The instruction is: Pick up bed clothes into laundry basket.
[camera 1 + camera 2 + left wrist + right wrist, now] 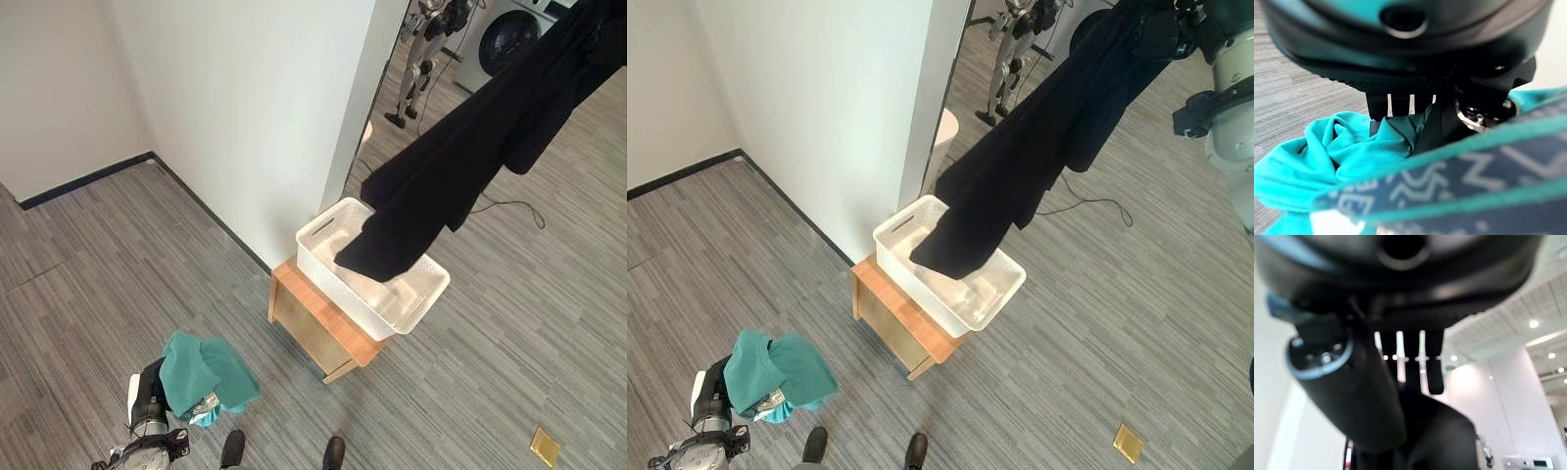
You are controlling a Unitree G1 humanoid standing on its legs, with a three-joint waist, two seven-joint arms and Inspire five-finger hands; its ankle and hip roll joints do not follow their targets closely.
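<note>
Nearest, well short of the laundry basket (pixel 323 227) and higher than its rim: left hand (pixel 147 399), fingers curled round a bunched teal garment (pixel 208 374), waiting its turn. Beneath the basket, a small wooden surface (pixel 323 309), carrying it with one corner of the basket jutting past the edge. Into the basket dips only the bottom end of a long black garment (pixel 441 176); slants up and away from the basket to the right hand (pixel 1400 284), raised high beyond it and clenched on the cloth's top end.

Risks, as judged from here: letting go this far off the basket probably drapes most of the black cloth over the far rim and onto the floor, since little of it sits inside. Dragging the taut cloth sideways may tip or slide the light basket off the surface. Swinging the teal bundle in before the black one settles may tangle the two or knock the near rim.
</note>
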